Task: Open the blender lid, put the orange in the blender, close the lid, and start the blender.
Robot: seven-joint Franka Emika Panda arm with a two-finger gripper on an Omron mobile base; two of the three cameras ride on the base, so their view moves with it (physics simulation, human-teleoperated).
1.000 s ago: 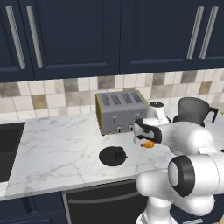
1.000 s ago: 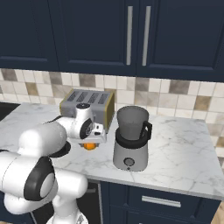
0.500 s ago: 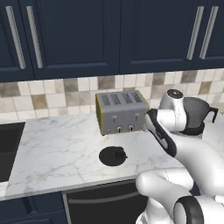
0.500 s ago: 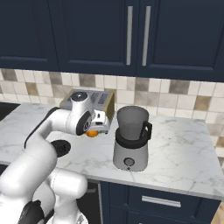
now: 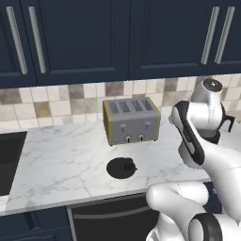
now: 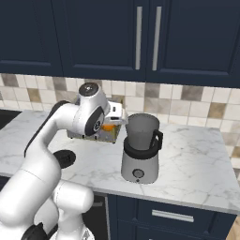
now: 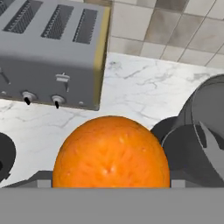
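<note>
So the arm had swung up and over in the last second: the orange [image 7: 111, 152] went from low over the desk [image 5: 61, 160], in front of the toaster [image 5: 131, 120], to up in the air just left of the blender [image 6: 139, 147] jar's rim. The jaws [image 6: 112, 126] were clamped on the orange, held fairly wide since it's a fat little ball. In the hand view the orange sat right at the bottom with the jar's dark mouth off to the right, so it wasn't over the opening yet. The blender lid [image 5: 121, 167] was already off, lying flat on the desk in front of the toaster. My guess: next is a small shift right, then drop it in
</note>
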